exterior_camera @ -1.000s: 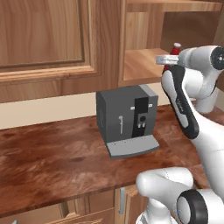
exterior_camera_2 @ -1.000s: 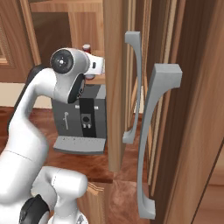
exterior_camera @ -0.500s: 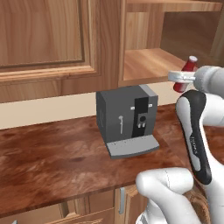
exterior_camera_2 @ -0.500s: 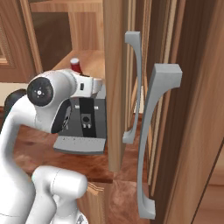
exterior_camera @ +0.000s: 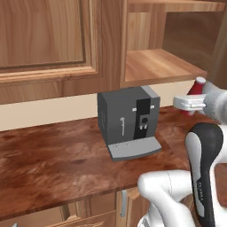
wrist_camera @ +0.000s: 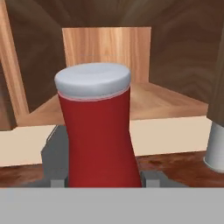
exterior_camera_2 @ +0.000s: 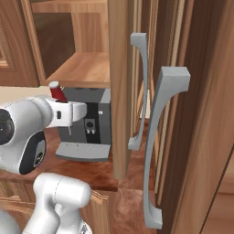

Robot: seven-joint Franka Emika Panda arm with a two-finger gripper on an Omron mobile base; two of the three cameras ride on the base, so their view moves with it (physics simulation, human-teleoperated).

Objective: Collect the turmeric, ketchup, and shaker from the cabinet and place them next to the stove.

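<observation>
The ketchup point(exterior_camera: 195, 90), a slim red bottle with a white cap, leans at a tilt in my gripper point(exterior_camera: 191, 104), which is shut on its lower body. It hangs in the air to the right of the coffee machine, below and in front of the cabinet point(exterior_camera: 156, 66) shelf, which is bare. In the right base view the ketchup point(exterior_camera_2: 57, 93) sticks up from the gripper point(exterior_camera_2: 68, 113). Up close in the hand view, the ketchup point(wrist_camera: 98, 131) sits between my gripper's fingers point(wrist_camera: 105, 181), with the cabinet point(wrist_camera: 151, 100) shelf behind it. The turmeric, the shaker and the stove are out of view.
A grey coffee machine point(exterior_camera: 128, 122) stands on the brown wooden counter point(exterior_camera: 53, 159) under the cabinet. The open cabinet door with long grey handles point(exterior_camera_2: 162, 146) stands close on the right. A closed wall cabinet door point(exterior_camera: 44, 40) is at the left.
My arm has drawn the ketchup out from the cabinet shelf, moving it down and to the right, away from the opening. The grip has stayed the same.
</observation>
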